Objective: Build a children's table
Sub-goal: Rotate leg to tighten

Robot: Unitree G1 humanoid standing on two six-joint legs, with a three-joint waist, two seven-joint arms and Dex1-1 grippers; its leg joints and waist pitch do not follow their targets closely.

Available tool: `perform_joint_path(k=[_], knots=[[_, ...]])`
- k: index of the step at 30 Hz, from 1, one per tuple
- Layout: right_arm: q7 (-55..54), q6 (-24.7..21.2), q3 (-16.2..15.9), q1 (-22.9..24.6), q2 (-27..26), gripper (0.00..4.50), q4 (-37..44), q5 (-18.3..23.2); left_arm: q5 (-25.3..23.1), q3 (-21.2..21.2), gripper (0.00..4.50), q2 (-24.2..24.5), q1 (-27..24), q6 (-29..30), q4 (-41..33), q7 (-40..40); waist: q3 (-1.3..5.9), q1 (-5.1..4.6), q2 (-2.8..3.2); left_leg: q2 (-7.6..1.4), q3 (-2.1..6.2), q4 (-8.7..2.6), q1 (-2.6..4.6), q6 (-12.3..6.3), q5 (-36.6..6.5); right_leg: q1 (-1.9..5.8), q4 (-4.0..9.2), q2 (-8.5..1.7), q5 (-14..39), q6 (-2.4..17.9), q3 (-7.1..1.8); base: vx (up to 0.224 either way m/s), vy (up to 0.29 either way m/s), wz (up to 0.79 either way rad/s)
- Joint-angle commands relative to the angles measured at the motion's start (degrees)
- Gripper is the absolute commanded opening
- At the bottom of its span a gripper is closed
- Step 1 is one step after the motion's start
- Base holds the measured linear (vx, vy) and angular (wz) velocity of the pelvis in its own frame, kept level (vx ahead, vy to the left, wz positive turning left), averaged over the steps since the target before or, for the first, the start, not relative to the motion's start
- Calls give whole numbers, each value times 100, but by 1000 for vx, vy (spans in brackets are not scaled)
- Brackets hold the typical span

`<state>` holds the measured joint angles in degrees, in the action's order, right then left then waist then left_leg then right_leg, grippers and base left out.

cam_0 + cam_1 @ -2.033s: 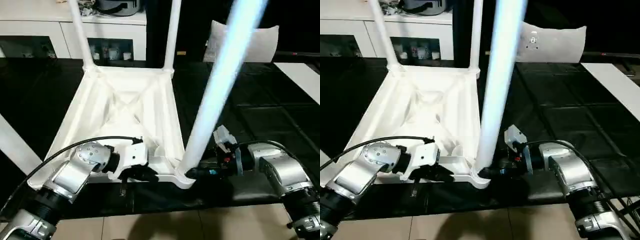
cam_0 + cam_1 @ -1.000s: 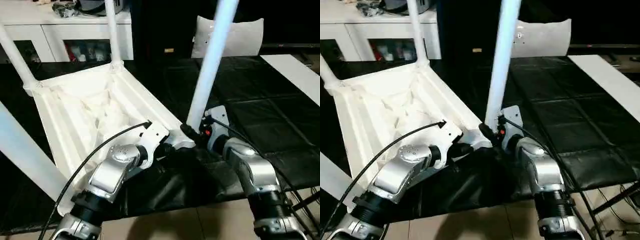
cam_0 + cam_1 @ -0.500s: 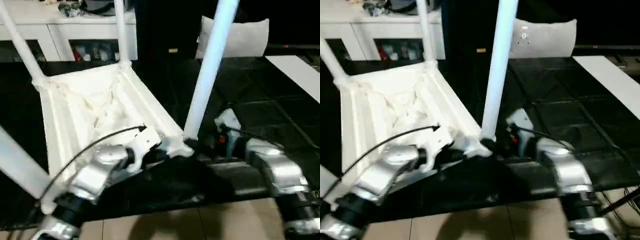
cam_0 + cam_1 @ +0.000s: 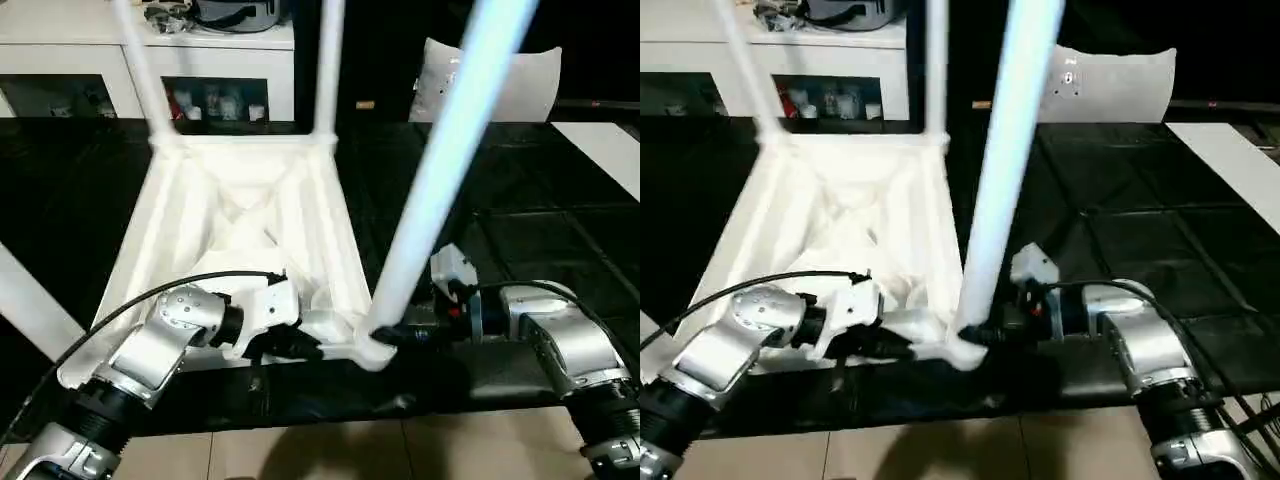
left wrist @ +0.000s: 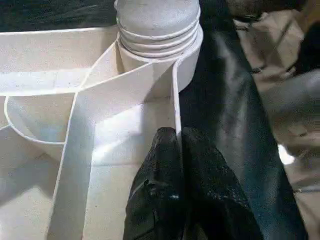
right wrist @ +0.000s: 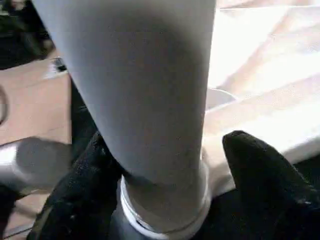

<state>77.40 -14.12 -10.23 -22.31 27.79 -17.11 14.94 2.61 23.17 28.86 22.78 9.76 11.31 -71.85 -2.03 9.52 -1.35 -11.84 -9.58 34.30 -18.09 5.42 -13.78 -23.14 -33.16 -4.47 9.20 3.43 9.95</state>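
A: Where is the children's table [image 4: 240,230]?

B: It lies upside down on a black padded counter [image 4: 520,215], ribbed underside facing up. Two thin legs [image 4: 327,65] stand at its far corners. A thicker-looking near leg [image 4: 440,165] rises from the corner socket [image 4: 365,345] closest to the robot's right arm, and another leg slants across the lower left.

A: What are the hands doing?

B: The right hand [image 6: 165,165] has its two black fingers [image 6: 260,180] spread around the base of the near leg, one on each side, just above the socket; whether they squeeze it firmly is hard to tell. The left hand [image 5: 182,145] has its fingers pressed together, pinching the thin outer wall of the tabletop beside that same socket.

A: What could go wrong?

B: The near leg leans, so it may not be fully seated. If the right hand lets go or twists unevenly, the leg could tip out or jam crooked. The left hand's grip is on a thin rib; a slip there would let the top slide on the smooth counter.
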Motion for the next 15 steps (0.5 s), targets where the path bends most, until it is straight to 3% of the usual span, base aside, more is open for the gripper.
perform_joint_path(k=[1, 7, 15], knots=[[179, -37, -40, -98, 81, 296, -44, 118, -38, 292, 0, 2, 111, -164, 19, -316, 348, -37, -30, -209, 21, -369, -84, -481, -156, 392, 369, -488, 1801, 223, -449, 0, 0, 0], [466, -118, -102, -134, 53, 239, -208, 219, -86, 283, 0, -11, 205, -315, 209, -365, 350, -24, -44, -190, 15, -363, -95, -423, -183, 400, 384, -481, 1887, 166, -439, 0, 0, 0], [495, -388, 2, -70, -16, 204, -29, 472, 87, 165, 0, -85, 138, -153, 223, -350, 355, -6, -35, -190, 15, -362, -98, -392, -157, 399, 389, -478, 1922, 104, -432, 0, 0, 0]])
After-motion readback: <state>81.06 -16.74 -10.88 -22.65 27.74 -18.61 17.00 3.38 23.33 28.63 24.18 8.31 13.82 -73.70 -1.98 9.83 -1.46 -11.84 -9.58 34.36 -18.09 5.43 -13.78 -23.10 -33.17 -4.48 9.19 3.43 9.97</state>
